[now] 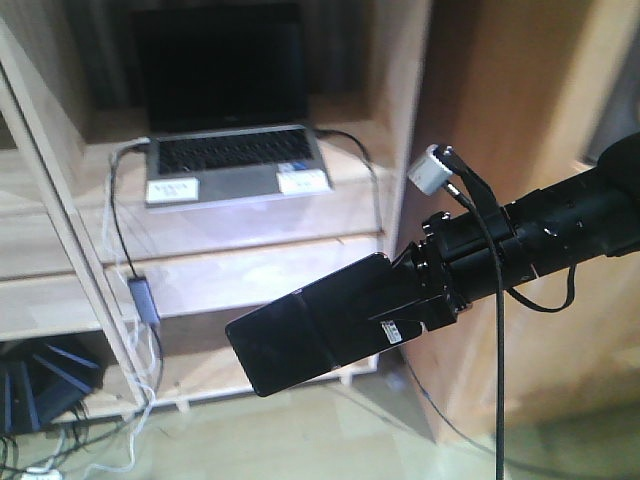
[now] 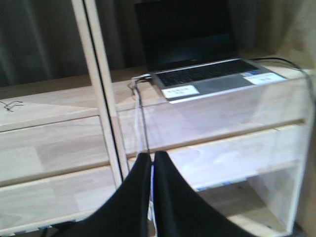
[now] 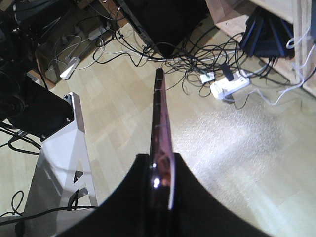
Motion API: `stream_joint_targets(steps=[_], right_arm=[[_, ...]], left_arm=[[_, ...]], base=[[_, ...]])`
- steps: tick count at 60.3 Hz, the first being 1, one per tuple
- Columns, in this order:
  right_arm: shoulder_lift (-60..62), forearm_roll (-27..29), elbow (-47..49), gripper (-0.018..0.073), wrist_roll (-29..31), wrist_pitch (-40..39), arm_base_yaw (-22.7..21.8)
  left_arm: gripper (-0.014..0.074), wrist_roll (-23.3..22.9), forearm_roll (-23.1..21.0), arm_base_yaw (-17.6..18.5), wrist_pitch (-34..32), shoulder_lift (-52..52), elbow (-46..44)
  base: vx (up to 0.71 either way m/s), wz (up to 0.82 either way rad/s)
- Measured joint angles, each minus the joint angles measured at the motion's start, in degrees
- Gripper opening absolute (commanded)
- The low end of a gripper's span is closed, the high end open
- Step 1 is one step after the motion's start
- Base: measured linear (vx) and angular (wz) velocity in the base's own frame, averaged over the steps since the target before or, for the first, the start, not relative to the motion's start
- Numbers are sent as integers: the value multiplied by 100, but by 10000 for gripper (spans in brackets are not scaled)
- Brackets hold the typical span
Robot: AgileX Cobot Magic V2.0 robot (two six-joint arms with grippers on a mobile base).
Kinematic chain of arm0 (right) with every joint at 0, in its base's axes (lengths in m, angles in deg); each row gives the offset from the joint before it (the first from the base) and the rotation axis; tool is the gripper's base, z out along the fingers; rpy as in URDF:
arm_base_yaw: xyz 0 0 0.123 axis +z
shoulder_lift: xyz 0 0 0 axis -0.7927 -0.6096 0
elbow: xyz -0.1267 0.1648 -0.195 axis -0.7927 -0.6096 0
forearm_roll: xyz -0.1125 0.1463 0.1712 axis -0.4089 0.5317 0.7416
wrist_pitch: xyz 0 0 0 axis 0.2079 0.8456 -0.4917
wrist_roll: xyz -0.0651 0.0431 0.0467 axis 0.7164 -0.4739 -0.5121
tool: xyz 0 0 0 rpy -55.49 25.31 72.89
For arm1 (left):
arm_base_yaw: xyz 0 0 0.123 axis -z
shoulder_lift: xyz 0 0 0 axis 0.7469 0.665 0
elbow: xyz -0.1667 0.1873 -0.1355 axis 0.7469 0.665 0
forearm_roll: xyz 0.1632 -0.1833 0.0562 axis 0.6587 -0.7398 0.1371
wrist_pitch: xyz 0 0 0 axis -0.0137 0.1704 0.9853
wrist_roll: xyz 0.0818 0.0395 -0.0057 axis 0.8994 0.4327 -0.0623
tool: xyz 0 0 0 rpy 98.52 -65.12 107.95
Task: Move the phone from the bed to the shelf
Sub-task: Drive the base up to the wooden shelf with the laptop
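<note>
Phone (image 1: 310,335) is off the bed, pinched edgewise by the right fingers (image 3: 197,207) and held in the air just before the shelf (image 1: 250,275). Left fingers (image 2: 177,207) are pressed together, empty. Outstanding: placement on a plank, then release.

Front view dim and soft — pale violet cast on the shelf (image 1: 230,270) planks, corners murky. Left wrist view blurred throughout, shelf fronts washed out by glare. Right wrist view sharpest: bright sheen on the floor (image 3: 237,133), phone (image 3: 160,123) edge glinting — soft near the lens.
</note>
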Motion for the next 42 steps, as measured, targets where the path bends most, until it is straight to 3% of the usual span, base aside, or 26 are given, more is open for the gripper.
stream_joint_targets(steps=[42], right_arm=[[0,0,0,-1,0,0,0]], left_arm=[[1,0,0,0,0,0,0]], base=[[33,13]])
